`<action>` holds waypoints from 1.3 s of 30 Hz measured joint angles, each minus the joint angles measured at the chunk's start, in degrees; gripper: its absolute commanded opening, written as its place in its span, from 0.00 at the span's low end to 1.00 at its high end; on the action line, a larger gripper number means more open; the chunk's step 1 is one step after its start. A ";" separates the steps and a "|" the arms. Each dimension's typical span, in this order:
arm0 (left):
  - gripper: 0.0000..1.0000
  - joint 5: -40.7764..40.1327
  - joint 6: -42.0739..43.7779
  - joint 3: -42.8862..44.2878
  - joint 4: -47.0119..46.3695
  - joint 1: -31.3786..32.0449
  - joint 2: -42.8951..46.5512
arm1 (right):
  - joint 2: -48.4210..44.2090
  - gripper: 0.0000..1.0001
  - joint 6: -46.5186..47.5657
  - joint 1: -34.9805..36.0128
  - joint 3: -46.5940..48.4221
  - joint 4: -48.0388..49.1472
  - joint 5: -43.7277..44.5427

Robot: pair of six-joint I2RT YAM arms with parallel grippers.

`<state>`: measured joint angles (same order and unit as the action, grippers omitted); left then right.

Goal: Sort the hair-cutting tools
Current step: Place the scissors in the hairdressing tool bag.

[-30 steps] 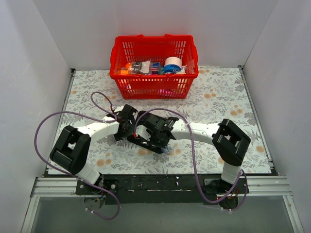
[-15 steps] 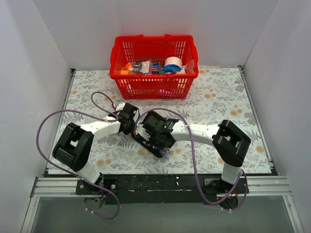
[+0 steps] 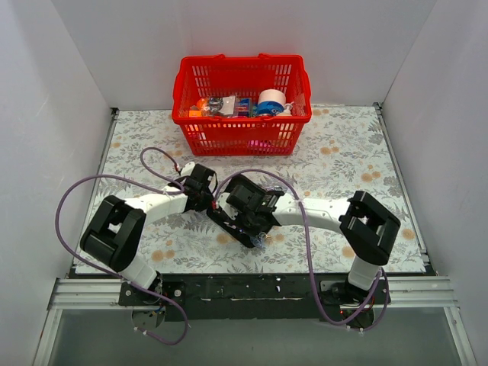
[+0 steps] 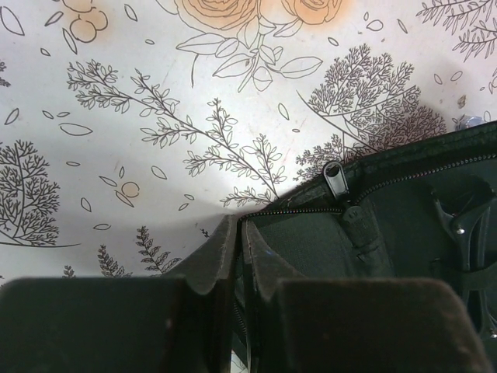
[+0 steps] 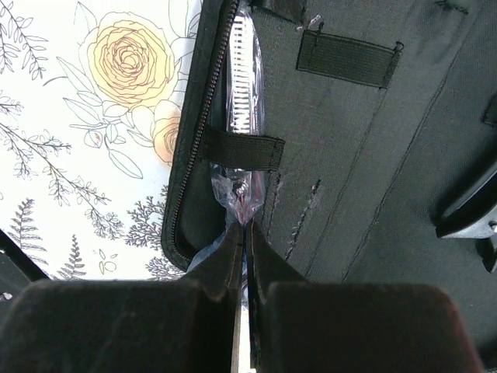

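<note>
A black zip pouch [image 3: 229, 226] lies open on the flowered table between both arms. My left gripper [image 4: 239, 225] is shut on the pouch's zipped edge [image 4: 295, 208], next to the zip pull [image 4: 332, 172]. Inside the pouch [image 5: 373, 155], a toothed silver tool in a clear plastic sleeve [image 5: 242, 78] sits under an elastic strap [image 5: 237, 149]. My right gripper [image 5: 247, 229] is shut on the sleeve's near end. A pale blue loop [image 3: 261, 241] peeks out at the pouch's near corner. A dark tool end [image 5: 470, 214] shows at the right. The black stick-like tool is hidden.
A red plastic basket [image 3: 241, 139] with tape and small items stands at the back centre. White walls close in the left, right and far sides. Purple cables [image 3: 76, 191] loop over the left of the table.
My left gripper has moved right to the pouch and shut on its zipped edge. The pouch has turned a little. The right gripper stays shut on the sleeve.
</note>
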<state>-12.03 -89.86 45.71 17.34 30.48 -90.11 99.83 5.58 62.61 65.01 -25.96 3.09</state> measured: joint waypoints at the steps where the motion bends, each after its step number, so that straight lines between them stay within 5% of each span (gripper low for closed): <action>1: 0.00 0.00 -0.15 -0.33 -0.33 0.02 0.24 | -0.35 0.01 -0.33 0.04 -0.37 0.39 0.20; 39: 0.00 -4.76 -13.03 -7.32 0.68 11.30 7.32 | -8.52 0.01 -17.14 1.88 -10.51 0.50 6.97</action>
<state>-16.80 -102.89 38.39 18.02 41.78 -82.78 91.31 -11.55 64.49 54.50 -25.45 10.07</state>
